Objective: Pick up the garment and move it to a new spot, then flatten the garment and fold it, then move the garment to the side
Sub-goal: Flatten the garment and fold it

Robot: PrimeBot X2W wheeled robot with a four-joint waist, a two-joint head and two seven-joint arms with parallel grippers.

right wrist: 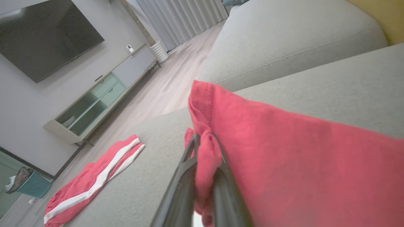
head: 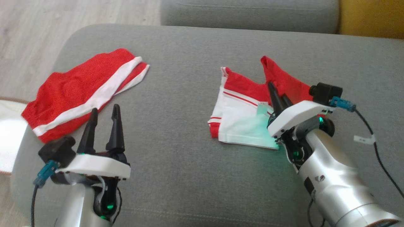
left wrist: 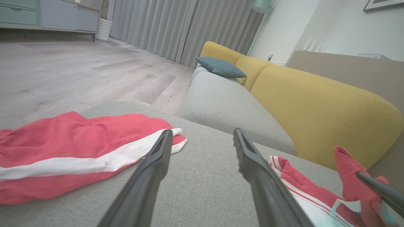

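A red and white folded fabric garment is seen lying on the right half of a wide grey upholstered sofa seat. Its white part is spread flat on the seat. A red flap at its far right edge is raised off the cushion into a peak. That flap is pinched by the right claw, whose two dark fingers are drawn almost together. In the right wrist view the red cloth is bunched between the fingers of the right claw and drapes away to the right. A green glow is cast on the white cloth beside the wrist.

The left claw is held above the near left part of the seat. Its fingers are spread wide and nothing is gripped between them. In the left wrist view bare grey upholstery is seen between the fingers of the left claw. The held garment is seen at the lower right.

A pair of red fabric shorts with a white stripe is laid on the left end of the seat, well apart from the held garment. It lies just beyond the left claw, untouched.

A yellow padded backrest and a blue-grey cushion are seen further back. Pale wooden flooring is seen beyond the seat.
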